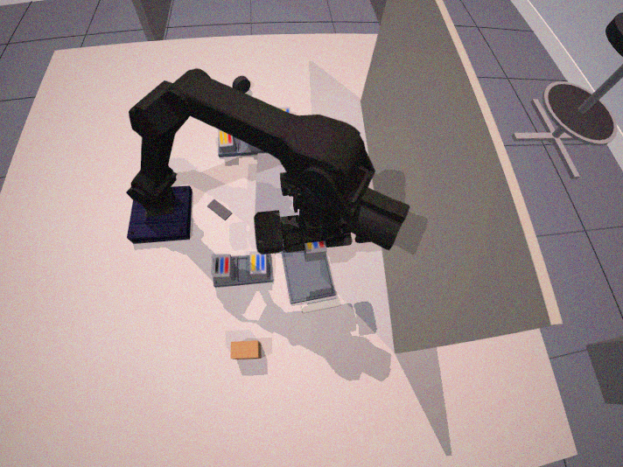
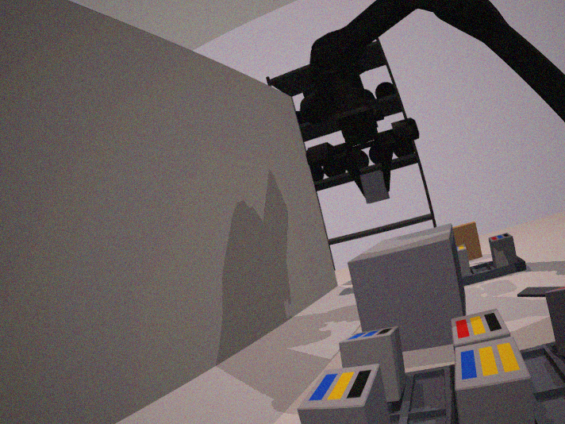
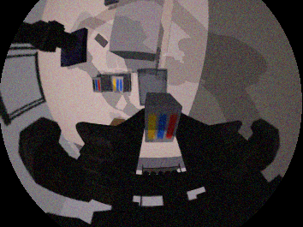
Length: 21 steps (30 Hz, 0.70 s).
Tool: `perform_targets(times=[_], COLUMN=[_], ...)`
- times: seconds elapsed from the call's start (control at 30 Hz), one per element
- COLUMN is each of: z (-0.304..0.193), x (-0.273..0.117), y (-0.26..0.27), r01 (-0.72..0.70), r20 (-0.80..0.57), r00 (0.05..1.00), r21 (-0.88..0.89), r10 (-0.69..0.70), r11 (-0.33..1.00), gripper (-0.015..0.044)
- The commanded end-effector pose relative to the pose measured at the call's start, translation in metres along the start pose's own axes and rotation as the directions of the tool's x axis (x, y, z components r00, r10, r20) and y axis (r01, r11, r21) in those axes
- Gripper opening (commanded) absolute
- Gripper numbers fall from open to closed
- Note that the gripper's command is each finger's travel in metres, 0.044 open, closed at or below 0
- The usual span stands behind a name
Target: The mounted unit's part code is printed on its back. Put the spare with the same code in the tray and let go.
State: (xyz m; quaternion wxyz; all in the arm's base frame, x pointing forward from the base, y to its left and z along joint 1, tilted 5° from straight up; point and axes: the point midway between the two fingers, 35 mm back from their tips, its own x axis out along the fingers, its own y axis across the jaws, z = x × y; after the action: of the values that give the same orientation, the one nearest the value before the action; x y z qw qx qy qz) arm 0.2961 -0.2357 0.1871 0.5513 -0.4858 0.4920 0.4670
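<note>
Transport is what we are judging this moment to be: we are carrying a spare [image 3: 161, 125] striped yellow, blue and red toward the tray [image 1: 309, 278], and release is not yet due. Our end effector [image 3: 160, 138] is clamping that spare between its fingers, gripping the grey body so that the coloured face is staying readable in the wrist view. In the top view the spare [image 1: 315, 246] is sitting at the tray's far edge, raised above the worktop [image 1: 103, 331], as the exterior view is showing it hanging in the air [image 2: 374, 184].

We are keeping it high, we think, so it is passing over the mounted unit [image 2: 407, 284], the tall grey block standing between the far rack of spares [image 1: 231, 144] and the tray. The near rack [image 1: 241, 268] is lying just beside the tray, holding two other spares, so we are needing to come down well inside the tray's walls rather than on that side. The large grey panel [image 1: 441, 176] is standing near the other side, leaving little room for the wrist.

We are not able to confirm from here that the stripes are matching the unit's back, since that face is hidden.
</note>
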Motion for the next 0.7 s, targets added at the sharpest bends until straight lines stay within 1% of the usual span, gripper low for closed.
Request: perform_targets(times=[0.0, 0.67], z=[0.0, -0.002], x=[0.004, 0.017], y=[0.0, -0.003], r01=[-0.002, -0.002], r20=[0.004, 0.004], r00=[1.0, 1.0], r21=[-0.003, -0.003], r10=[0.002, 0.002], r11=[1.0, 1.0], gripper=[0.0, 0.0])
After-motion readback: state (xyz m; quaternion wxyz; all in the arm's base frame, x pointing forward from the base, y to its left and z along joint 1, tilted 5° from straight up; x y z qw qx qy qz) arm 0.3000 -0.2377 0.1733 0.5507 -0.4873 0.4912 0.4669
